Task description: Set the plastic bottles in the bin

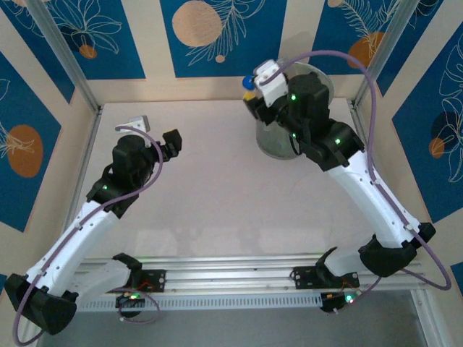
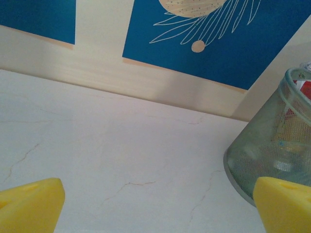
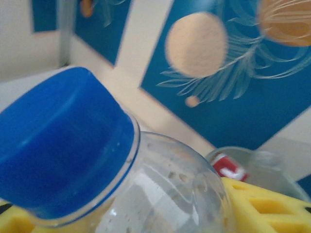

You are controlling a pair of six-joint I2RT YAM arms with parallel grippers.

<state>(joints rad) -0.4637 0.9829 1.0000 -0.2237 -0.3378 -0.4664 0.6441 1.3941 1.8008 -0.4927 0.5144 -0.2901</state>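
Observation:
My right gripper (image 1: pixel 255 97) is shut on a clear plastic bottle with a blue cap (image 1: pixel 249 82) and holds it above the left part of the bin (image 1: pixel 273 143). Up close, the bottle (image 3: pixel 165 189) sits between the yellow pads (image 3: pixel 267 204), cap toward the camera. The bin is translucent grey-green and stands at the back right of the table, largely hidden by the right arm. Inside it lie other bottles, one with a red label (image 3: pixel 227 167). My left gripper (image 1: pixel 169 144) is open and empty over the table's left middle, its yellow fingertips (image 2: pixel 29 206) wide apart, with the bin (image 2: pixel 272 150) to its right.
Blue and cream wall panels (image 1: pixel 231 36) close off the back and sides. Metal frame posts (image 1: pixel 61 54) stand at the back corners. An aluminium rail (image 1: pixel 231 278) with both arm bases runs along the near edge. The pale tabletop (image 1: pixel 217 195) lies between the arms.

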